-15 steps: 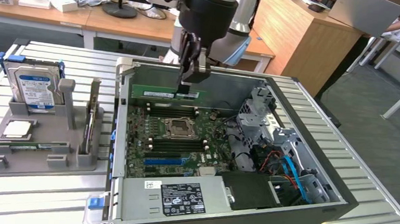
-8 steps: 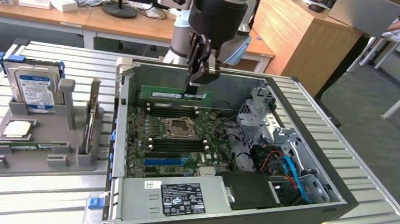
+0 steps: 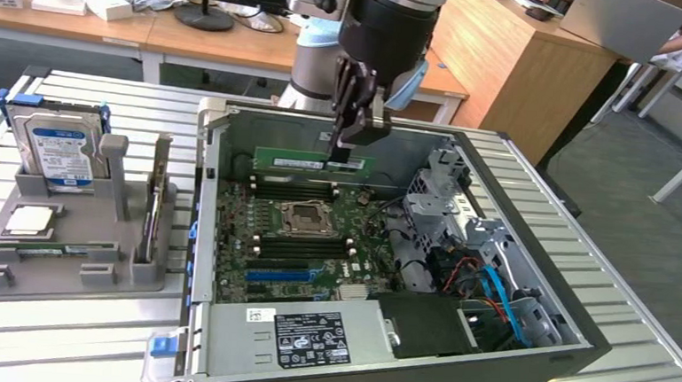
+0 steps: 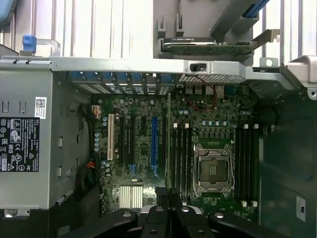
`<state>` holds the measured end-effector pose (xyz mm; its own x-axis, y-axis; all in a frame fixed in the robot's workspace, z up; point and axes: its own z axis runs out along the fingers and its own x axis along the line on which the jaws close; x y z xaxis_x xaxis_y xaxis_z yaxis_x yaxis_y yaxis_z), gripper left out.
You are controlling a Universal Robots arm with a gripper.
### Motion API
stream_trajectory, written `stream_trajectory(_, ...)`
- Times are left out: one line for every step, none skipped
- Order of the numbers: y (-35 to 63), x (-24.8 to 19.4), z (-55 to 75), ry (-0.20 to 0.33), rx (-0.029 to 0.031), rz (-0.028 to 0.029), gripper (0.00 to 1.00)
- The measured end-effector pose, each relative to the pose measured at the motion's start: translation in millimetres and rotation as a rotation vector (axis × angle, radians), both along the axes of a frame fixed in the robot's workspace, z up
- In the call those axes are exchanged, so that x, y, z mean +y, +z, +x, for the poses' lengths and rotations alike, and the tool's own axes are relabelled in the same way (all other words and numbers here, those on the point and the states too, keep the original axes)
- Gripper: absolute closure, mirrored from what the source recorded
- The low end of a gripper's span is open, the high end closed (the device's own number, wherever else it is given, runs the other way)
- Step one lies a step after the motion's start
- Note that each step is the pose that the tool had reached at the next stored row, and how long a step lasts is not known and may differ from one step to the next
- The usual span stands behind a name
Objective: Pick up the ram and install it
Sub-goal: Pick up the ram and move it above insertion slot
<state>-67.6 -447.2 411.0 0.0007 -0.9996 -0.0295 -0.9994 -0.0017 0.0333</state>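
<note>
Power supply (image 3: 297, 335) nearest the outside camera in the open case (image 3: 550, 257), then the CPU socket (image 3: 307, 216), my gripper (image 3: 350, 150) clamped narrow on the ram (image 3: 296, 161), stick held level over the memory slots (image 3: 306, 189), wooden desks (image 3: 208, 36) way behind

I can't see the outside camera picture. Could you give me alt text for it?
A black robot gripper holds a long, thin green ram stick above the green motherboard of an open dark computer case. On the exterior view's left, a grey holder carries a blue-labelled hard drive.
</note>
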Motion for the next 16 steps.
stream_trajectory(0.0, 0.0, 2.0, 0.0, 0.0, 0.0, 0.89)
stream_trajectory(0.0, 0.0, 3.7, 0.0, 0.0, 0.0, 0.89)
stream_trajectory(0.0, 0.0, 5.7, 0.0, 0.0, 0.0, 0.89)
stream_trajectory(0.0, 0.0, 7.5, 0.0, 0.0001, -0.0001, 0.89)
stream_trajectory(0.0, 0.0, 9.4, 0.0, 0.0, 0.0, 0.89)
stream_trajectory(0.0, 0.0, 11.2, 0.0, 0.0, 0.0, 0.89)
stream_trajectory(0.0, 0.0, 13.0, 0.0, 0.0, -0.0001, 0.89)
stream_trajectory(0.0, 0.0, 14.9, 0.0, 0.0, 0.0, 0.89)
stream_trajectory(0.0, 0.0, 16.6, 0.0, 0.0, 0.0, 0.89)
stream_trajectory(0.0, 0.0, 18.4, 0.0, 0.0, 0.0, 0.89)
stream_trajectory(0.0, 0.0, 20.2, 0.0, 0.0, 0.0, 0.89)
stream_trajectory(0.0, 0.0, 21.9, 0.0, 0.0, 0.0, 0.89)
stream_trajectory(0.0, 0.0, 23.6, 0.0, 0.0, 0.0001, 0.89)
stream_trajectory(0.0, 0.0, 25.4, 0.0, 0.0, 0.0, 0.89)
stream_trajectory(0.0, 0.0, 27.0, 0.0, 0.0, 0.0, 0.89)
stream_trajectory(0.0, 0.0, 28.5, 0.0, 0.0, 0.0, 0.89)
